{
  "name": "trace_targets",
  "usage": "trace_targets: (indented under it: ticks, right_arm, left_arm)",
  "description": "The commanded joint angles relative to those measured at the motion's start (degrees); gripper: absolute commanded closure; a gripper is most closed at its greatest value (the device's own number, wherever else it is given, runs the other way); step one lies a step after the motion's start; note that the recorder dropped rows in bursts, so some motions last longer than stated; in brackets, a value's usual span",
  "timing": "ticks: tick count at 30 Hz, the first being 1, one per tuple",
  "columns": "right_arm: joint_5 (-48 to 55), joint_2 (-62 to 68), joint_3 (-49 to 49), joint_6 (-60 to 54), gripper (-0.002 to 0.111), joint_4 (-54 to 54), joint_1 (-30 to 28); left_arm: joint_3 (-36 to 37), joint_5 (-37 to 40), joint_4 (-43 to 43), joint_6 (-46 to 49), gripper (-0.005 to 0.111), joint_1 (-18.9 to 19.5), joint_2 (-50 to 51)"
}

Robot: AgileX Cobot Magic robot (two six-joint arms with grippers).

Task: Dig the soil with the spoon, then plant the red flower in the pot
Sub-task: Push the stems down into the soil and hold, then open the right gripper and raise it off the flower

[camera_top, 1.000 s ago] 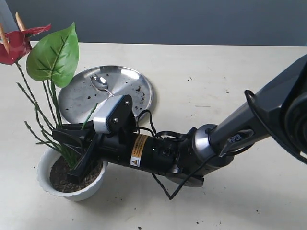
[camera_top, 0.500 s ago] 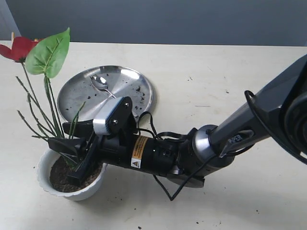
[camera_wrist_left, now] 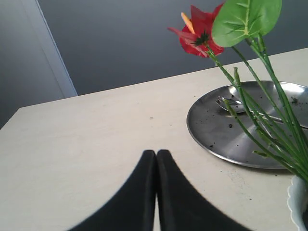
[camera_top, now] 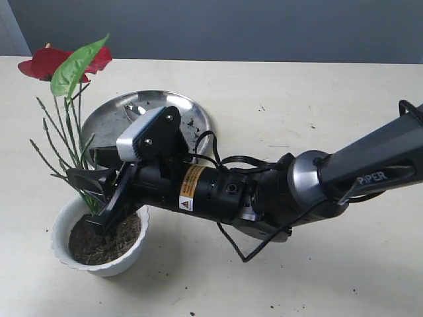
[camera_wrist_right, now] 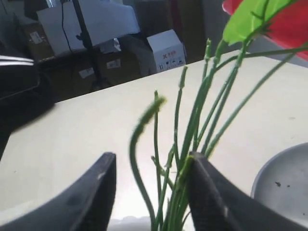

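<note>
Near the table's front-left corner the flower [camera_top: 65,61] is standing in the pot [camera_top: 64,251], stems in the soil [camera_top: 106,239], so planting's looking about done; right gripper [camera_top: 99,199] sitting spread around them, left gripper [camera_wrist_left: 156,166] clenched empty; spoon [camera_wrist_left: 232,104] lying on the plate [camera_wrist_left: 211,134]

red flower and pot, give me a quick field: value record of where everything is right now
red flower: standing up from the pot, stems down in the soil
pot: white, scalloped rim, on the table
soil: fills the pot, loose specks on the table and plate
spoon: lying on the steel plate
right gripper: open, fingers on either side of the stems over the pot
left gripper: shut, empty, apart from the flower
table: light beige
</note>
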Motion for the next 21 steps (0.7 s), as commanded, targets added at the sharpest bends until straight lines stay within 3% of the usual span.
trace_targets:
  ticks: [1, 9, 15, 19, 21]
  right_arm:
    - [-0.89, -1.91, 0.14, 0.63, 0.063, 1.35, 0.03]
    - [7.57, -9.29, 0.14, -1.12, 0.063, 7.19, 0.03]
    - [19.81, -14.64, -0.08, -2.11, 0.063, 25.39, 0.03]
    - [36.12, -17.81, -5.57, -7.85, 0.063, 26.67, -0.07]
    - [49.44, -18.65, -11.13, -10.05, 0.063, 26.67, -1.43]
  left_arm:
    - [0.11, -0.36, -0.05, -0.28, 0.106, -0.09, -0.24]
    - [0.11, -0.36, -0.05, -0.28, 0.106, -0.09, -0.24]
    - [0.11, -0.36, -0.05, -0.28, 0.106, -0.09, -0.24]
    - [0.11, -0.36, -0.05, -0.28, 0.106, -0.09, -0.24]
    - [0.11, -0.36, -0.05, -0.28, 0.106, -0.09, -0.24]
